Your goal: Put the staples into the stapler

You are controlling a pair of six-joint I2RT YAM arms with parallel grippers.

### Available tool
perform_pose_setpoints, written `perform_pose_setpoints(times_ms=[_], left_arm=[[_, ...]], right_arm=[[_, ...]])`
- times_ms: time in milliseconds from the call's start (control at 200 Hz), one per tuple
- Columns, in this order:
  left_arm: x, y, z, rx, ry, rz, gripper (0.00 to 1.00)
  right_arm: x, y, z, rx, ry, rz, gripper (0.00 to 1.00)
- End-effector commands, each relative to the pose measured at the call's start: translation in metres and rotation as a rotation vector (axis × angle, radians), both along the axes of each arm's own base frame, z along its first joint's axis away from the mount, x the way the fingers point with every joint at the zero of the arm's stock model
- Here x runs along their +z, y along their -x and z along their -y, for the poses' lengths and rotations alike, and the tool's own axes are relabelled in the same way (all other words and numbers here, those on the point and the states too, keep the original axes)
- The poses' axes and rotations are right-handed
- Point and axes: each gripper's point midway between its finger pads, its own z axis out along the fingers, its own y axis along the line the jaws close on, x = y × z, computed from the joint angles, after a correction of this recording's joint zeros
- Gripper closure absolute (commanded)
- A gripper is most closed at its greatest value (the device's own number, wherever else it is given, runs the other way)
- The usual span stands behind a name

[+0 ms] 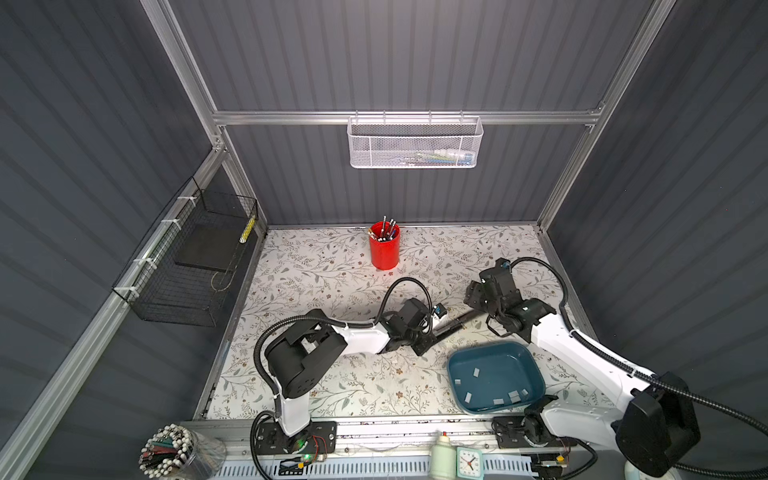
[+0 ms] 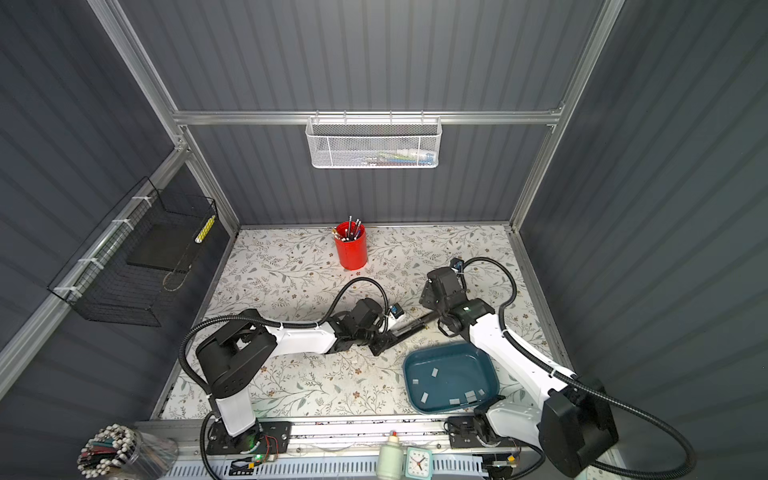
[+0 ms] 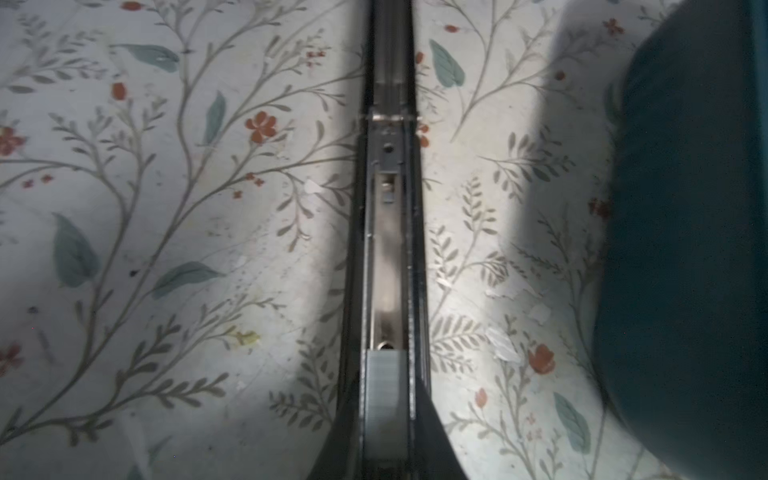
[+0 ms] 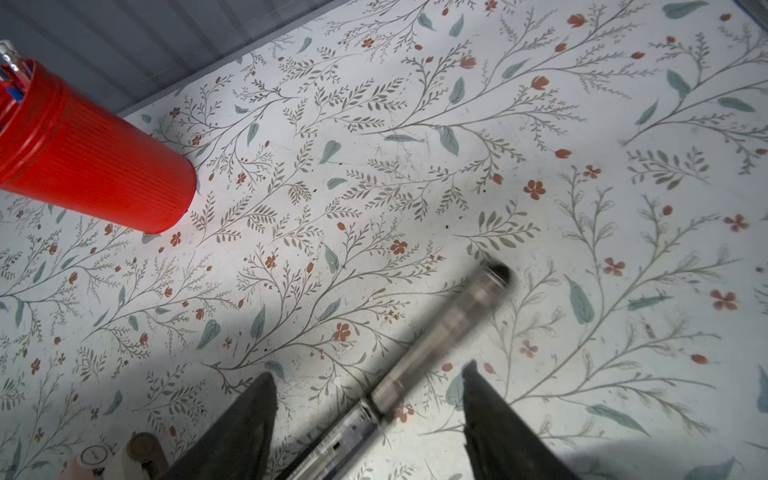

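Your left claw (image 1: 430, 337) is clamped on the stapler (image 3: 388, 249), with a finger pressed against each side of the opened magazine. One staple strip (image 3: 384, 395) lies flat in the metal channel right between those fingers, and the shiny channel runs on away from the claw.

The stapler lies opened out on the tabletop (image 1: 332, 374), and its far half reaches under your right claw (image 4: 369, 372). That claw is open, fingers spread wide to either side of the blurred stapler arm, neither one touching it.

The rest of the staples (image 1: 514, 397) lie scattered in the blue tray (image 1: 453, 361), near the left claw on its right and beside the right arm. A red cup (image 4: 95, 166) stands well beyond both claws, by the back wall.
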Motion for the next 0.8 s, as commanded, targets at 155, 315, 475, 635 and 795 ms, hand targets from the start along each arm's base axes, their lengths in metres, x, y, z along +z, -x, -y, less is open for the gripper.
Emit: perform_pose_setpoints(times_ms=[155,315,475,635,795], left_arm=[[-0.005,-0.035,-0.051,0.444,-0.041,0.012,0.89],[0.005,-0.040,-0.048,0.641,0.059,-0.042,0.90],[0.020,-0.032,-0.035,0.785,0.057,-0.025,0.83],[0.021,-0.029,-0.003,0.790,0.115,-0.099,0.70],[0.046,-0.034,0.015,0.735,0.137,-0.066,0.36]], right_arm=[[0.003,0.000,0.017,-0.112,-0.025,0.001,0.25],[-0.002,-0.001,0.006,-0.081,-0.059,-0.034,0.25],[-0.010,-0.001,-0.002,-0.050,-0.088,-0.054,0.24],[-0.012,-0.001,-0.006,-0.030,-0.090,-0.058,0.23],[-0.011,0.001,-0.006,-0.014,-0.088,-0.049,0.21]])
